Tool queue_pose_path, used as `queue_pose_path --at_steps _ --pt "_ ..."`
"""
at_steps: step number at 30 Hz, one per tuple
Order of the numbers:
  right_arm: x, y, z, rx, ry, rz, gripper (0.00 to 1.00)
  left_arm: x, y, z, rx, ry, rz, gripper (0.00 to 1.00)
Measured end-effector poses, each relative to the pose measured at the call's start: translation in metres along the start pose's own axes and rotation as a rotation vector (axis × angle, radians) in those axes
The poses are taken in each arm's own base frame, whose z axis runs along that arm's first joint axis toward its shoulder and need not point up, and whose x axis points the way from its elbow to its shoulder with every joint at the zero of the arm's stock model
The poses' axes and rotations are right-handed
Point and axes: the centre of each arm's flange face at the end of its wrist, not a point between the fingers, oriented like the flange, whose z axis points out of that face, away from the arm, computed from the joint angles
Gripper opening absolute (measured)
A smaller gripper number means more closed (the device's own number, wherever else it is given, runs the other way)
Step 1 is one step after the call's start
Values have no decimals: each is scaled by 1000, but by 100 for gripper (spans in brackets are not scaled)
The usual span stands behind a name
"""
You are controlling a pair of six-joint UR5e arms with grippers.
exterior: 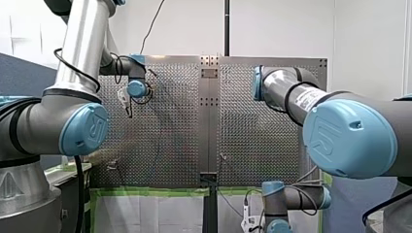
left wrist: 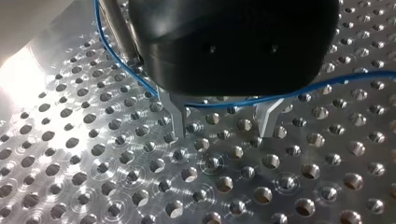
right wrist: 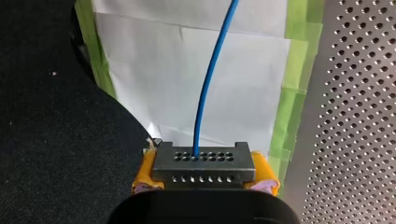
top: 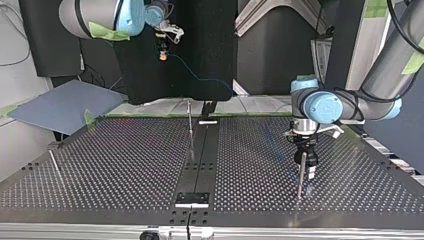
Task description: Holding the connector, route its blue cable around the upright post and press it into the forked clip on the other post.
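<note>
In the right wrist view my right gripper (right wrist: 204,173) is shut, its yellow pads clamping the grey connector (right wrist: 204,158). The blue cable (right wrist: 210,84) leaves the connector's face. In the top view that gripper (top: 162,50) hangs high beyond the table's far edge, with the cable (top: 200,75) slanting down from it. My left gripper (left wrist: 222,128) hovers just over the perforated plate with its metal fingers (left wrist: 176,116) apart. The cable (left wrist: 233,102) crosses between them near their roots, coming round a metal post (left wrist: 116,28) beside the gripper. In the top view my left gripper (top: 305,162) stands right behind a thin upright post (top: 300,177).
Another thin post (top: 190,120) rises at the middle of the table's far side, and a slanted one (top: 55,164) stands at the top view's left. A black centre strip (top: 200,155) divides the table. Green tape (right wrist: 294,70) and white paper border the table's edge.
</note>
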Motion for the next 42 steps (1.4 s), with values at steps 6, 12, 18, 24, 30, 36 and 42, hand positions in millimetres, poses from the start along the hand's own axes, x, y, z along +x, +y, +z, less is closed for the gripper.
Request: queue_pose_path --at_steps 6,12,18,24,30,36,42 --pt "21 -4 2 4 -2 39 0 0 1 0 -4 -1 0 75" --pt "45 -5 5 9 -3 61 0 0 1 0 -4 -1 0 75" --pt "70 -9 7 34 -5 62 0 0 1 0 -4 0 0 75" --pt "101 -12 13 61 35 70 0 0 2 0 -6 1 1 75" --pt "132 -12 20 92 94 79 0 0 2 0 -7 1 1 75" --pt "160 -8 25 112 146 84 0 0 2 0 -11 -1 1 75" --pt "181 -2 23 113 178 75 0 -1 3 0 -16 -3 1 75"
